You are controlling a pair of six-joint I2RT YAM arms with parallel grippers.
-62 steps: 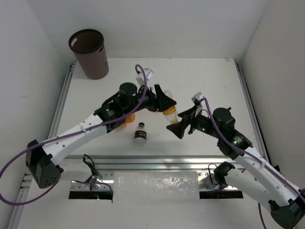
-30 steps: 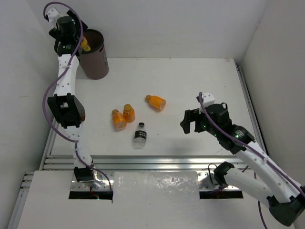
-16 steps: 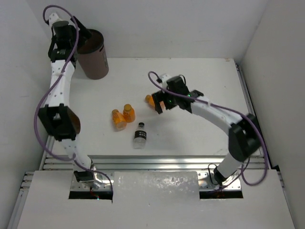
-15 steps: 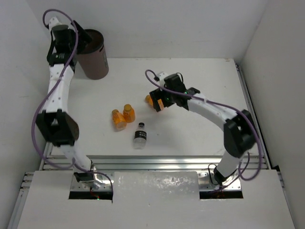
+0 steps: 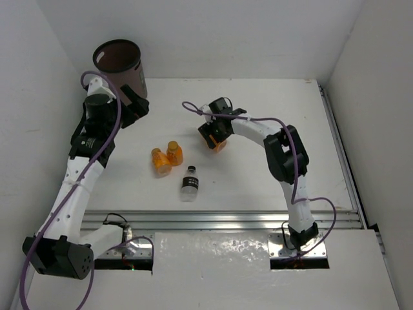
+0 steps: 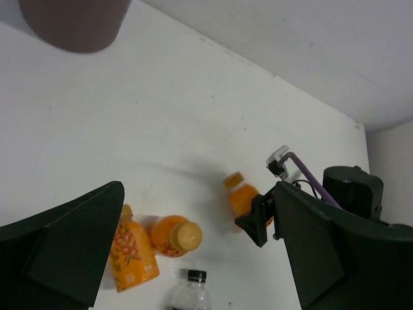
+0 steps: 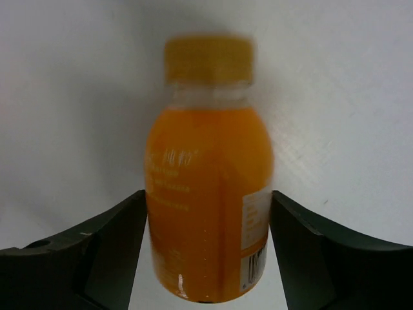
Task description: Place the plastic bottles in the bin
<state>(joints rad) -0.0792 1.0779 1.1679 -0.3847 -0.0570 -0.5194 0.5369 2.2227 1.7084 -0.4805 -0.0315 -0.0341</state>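
The bin (image 5: 119, 71), tall and dark brown, stands at the back left; only its base (image 6: 74, 22) shows in the left wrist view. My left gripper (image 5: 133, 106) hangs open and empty just in front of it (image 6: 198, 187). Two orange bottles (image 5: 160, 161) (image 5: 174, 152) and a clear black-capped bottle (image 5: 189, 183) rest mid-table. A third orange bottle (image 5: 218, 143) lies under my right gripper (image 5: 216, 132). In the right wrist view that bottle (image 7: 206, 148) fills the gap, with both fingers of the right gripper (image 7: 208, 200) pressed against its sides.
White walls close in the table on three sides. A metal rail (image 5: 213, 216) runs along the near edge. The right arm's purple cable (image 5: 193, 106) loops above the table behind its wrist.
My left arm has swung from over mid-table to just in front of the bin, gripper now open wider. The right gripper has narrowed onto the sides of the orange bottle.
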